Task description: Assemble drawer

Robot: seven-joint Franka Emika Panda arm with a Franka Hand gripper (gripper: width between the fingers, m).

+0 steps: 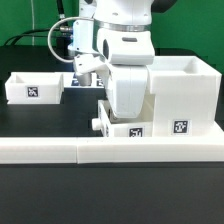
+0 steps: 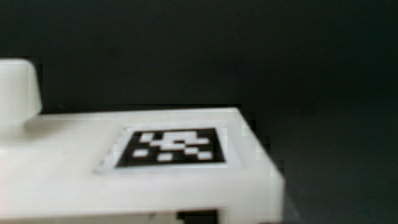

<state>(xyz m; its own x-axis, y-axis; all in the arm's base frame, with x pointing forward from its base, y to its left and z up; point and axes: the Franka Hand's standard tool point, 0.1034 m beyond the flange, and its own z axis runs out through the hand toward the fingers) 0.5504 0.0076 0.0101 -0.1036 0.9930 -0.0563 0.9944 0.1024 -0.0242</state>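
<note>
The large white housing (image 1: 185,92) stands at the exterior view's right, with a tag on its front. A small knobbed tray (image 1: 122,128) lies against its lower front, on the left side. A second tagged tray (image 1: 35,88) sits apart at the far left. My gripper (image 1: 125,112) hangs straight down onto the near tray, and its fingertips are hidden behind the hand. The wrist view shows a white tagged face (image 2: 175,148) very close and blurred, with another white part (image 2: 15,90) beside it. The fingers do not show clearly there.
Long low white border bars (image 1: 110,151) run along the front of the black table (image 1: 60,120). The arm's cable (image 1: 60,35) loops behind the arm, above the left tray.
</note>
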